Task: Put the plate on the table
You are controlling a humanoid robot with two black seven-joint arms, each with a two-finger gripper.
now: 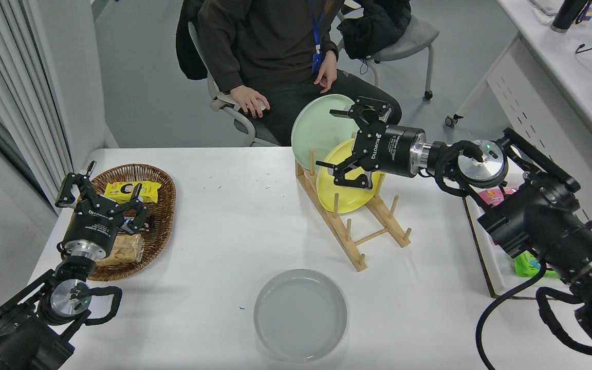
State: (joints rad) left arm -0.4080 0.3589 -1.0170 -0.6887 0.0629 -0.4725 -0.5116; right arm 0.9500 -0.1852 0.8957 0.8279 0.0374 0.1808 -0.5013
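The pale grey plate (300,314) lies flat on the white table (234,226) near its front edge, with nothing touching it. My right gripper (347,144) hovers open and empty far behind it, above the wooden rack, in front of the upper edge of the yellow plate (345,192). My left gripper (102,198) is parked open at the lower left, over the wicker basket.
A wooden dish rack (357,226) holds the yellow plate and a mint-green plate (316,128) upright. A wicker basket (160,205) of snacks sits at the left. A white tray (496,257) lies under my right arm. A person (270,46) sits at the far side.
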